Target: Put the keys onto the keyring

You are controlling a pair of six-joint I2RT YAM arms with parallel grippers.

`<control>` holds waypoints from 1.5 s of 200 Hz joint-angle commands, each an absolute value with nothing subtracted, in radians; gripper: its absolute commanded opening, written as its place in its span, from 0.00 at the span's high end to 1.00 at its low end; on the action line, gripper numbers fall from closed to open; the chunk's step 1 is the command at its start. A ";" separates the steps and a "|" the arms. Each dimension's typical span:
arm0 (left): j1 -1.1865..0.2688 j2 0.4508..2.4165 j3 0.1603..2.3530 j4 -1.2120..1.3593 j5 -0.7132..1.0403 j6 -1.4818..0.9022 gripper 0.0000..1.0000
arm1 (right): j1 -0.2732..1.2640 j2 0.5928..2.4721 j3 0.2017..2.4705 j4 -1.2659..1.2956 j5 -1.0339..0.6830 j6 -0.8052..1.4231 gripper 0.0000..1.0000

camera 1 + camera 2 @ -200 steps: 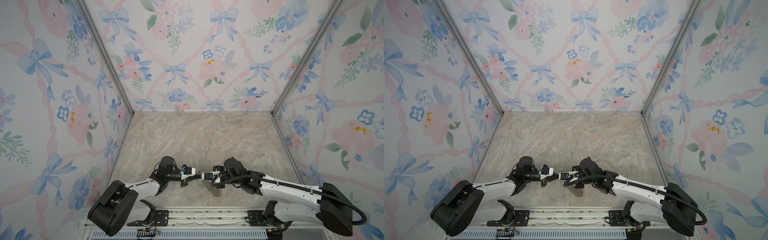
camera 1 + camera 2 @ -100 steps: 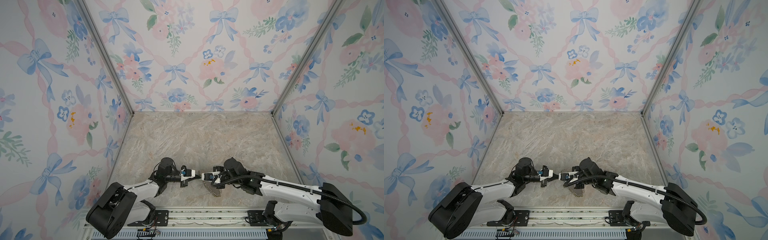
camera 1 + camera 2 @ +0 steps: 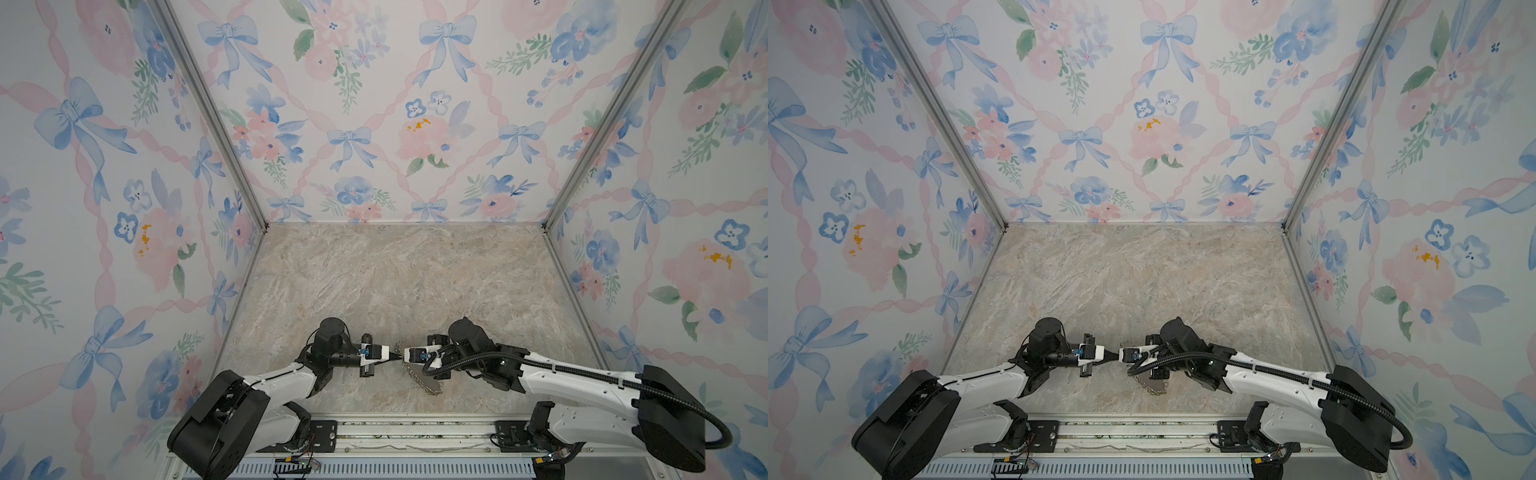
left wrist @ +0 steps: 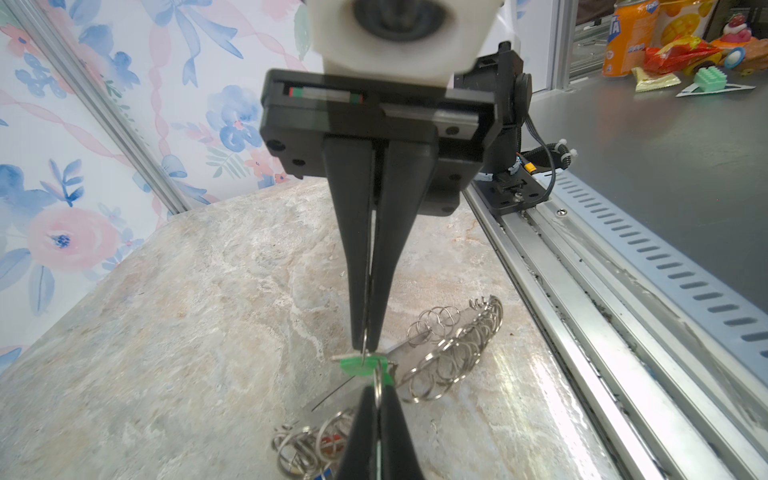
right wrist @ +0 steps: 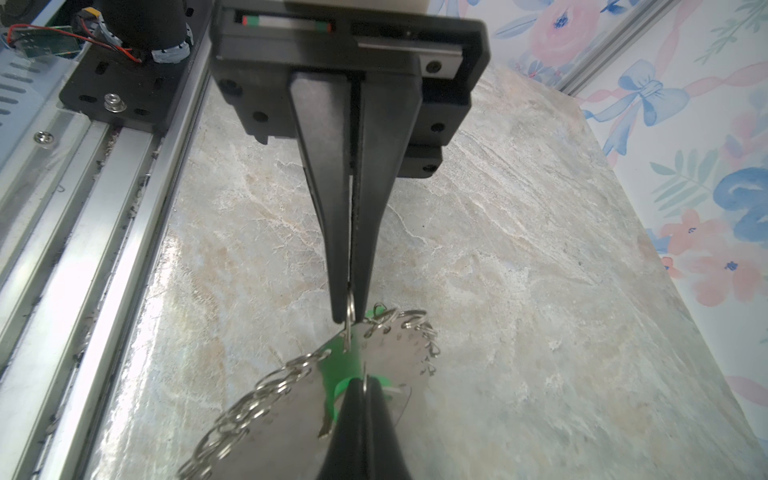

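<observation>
Left wrist view: a loop of the keyring (image 4: pixel 453 347) is pinched by the closed left gripper (image 4: pixel 376 390), the green key (image 4: pixel 353 366) just beside it by the closed right gripper (image 4: pixel 365 345).

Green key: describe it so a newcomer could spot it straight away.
On the marble tabletop, near the arm bases, the left hand and right hand meet tip to tip. Right at those tips, against the keyring, a grey plate edged with wire rings, sits the green key. It is the only bright green piece among silver rings.
</observation>
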State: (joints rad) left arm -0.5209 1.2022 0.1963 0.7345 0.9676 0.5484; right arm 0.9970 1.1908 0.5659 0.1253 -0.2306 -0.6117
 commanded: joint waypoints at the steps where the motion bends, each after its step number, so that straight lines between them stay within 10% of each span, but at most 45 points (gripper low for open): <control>1: -0.534 1.177 0.174 0.758 0.938 0.580 1.00 | 1.004 1.189 0.556 0.148 -0.239 -0.593 1.00; 300: -0.549 1.194 0.206 0.842 0.822 0.324 1.00 | 1.033 1.234 0.526 0.304 -0.063 -0.600 1.00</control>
